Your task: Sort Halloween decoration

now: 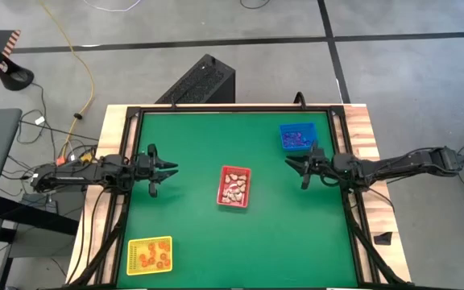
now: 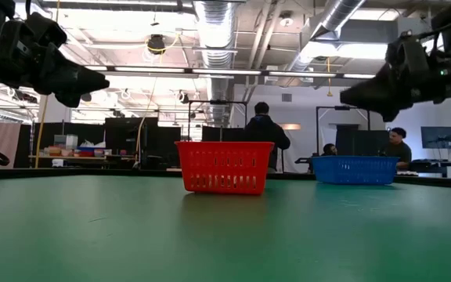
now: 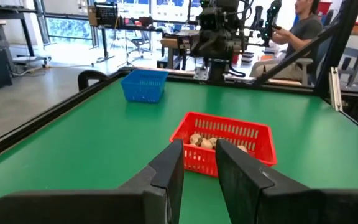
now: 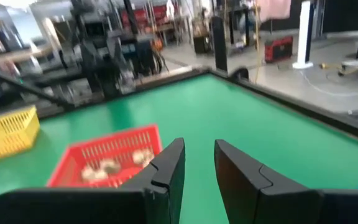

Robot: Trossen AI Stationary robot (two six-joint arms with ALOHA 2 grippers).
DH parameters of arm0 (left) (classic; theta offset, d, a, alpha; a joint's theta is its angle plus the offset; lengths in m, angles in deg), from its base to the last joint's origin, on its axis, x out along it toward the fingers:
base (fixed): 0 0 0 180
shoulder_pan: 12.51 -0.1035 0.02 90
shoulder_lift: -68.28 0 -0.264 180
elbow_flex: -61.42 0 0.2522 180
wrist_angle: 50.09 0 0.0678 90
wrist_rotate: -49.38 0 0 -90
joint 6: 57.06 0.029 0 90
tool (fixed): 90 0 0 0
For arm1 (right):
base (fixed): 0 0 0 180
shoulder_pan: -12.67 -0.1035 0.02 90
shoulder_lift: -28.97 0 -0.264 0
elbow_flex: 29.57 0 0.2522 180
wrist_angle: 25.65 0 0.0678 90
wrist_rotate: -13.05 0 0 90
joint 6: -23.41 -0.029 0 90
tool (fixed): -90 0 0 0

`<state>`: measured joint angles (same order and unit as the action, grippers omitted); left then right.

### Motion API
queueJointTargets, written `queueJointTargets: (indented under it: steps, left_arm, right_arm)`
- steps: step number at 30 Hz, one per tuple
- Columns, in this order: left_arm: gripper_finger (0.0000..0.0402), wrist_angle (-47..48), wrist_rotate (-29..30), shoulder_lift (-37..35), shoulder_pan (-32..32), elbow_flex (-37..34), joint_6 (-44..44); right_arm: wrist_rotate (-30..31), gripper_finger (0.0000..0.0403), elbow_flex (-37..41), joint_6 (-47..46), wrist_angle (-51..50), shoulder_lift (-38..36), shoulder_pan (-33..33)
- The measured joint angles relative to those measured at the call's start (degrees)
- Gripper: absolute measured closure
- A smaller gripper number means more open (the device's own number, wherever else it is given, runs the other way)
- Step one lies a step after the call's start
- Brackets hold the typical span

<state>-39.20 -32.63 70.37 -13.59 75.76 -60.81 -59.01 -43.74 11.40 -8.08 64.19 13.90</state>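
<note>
Trinkets already binned: cream in red tray, orange in yellow tray, purple in blue tray. Left gripper, right gripper hover w/ fingers slightly apart, empty — looks sorted; scan felt for strays before retracting.

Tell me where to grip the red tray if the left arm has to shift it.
Probably the red tray by its long rim facing the left gripper: come from above, one finger inside the upright mesh wall, one outside, clear of the trinkets.
</note>
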Motion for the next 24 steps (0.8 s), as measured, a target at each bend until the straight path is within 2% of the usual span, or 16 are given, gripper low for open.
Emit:
queueJointTargets:
  steps: [14, 24]
  left_arm:
    - [0.0319, 0.0, 0.2, 0.0, 0.0, -0.1, 0.0]
    - [0.0319, 0.0, 0.2, 0.0, 0.0, -0.1, 0.0]
  right_arm:
    - [0.0, 0.0284, 0.0, 0.0, -19.0, 0.0, 0.0]
    - [0.0, 0.0284, 0.1, 0.0, -23.7, 0.0, 0.0]
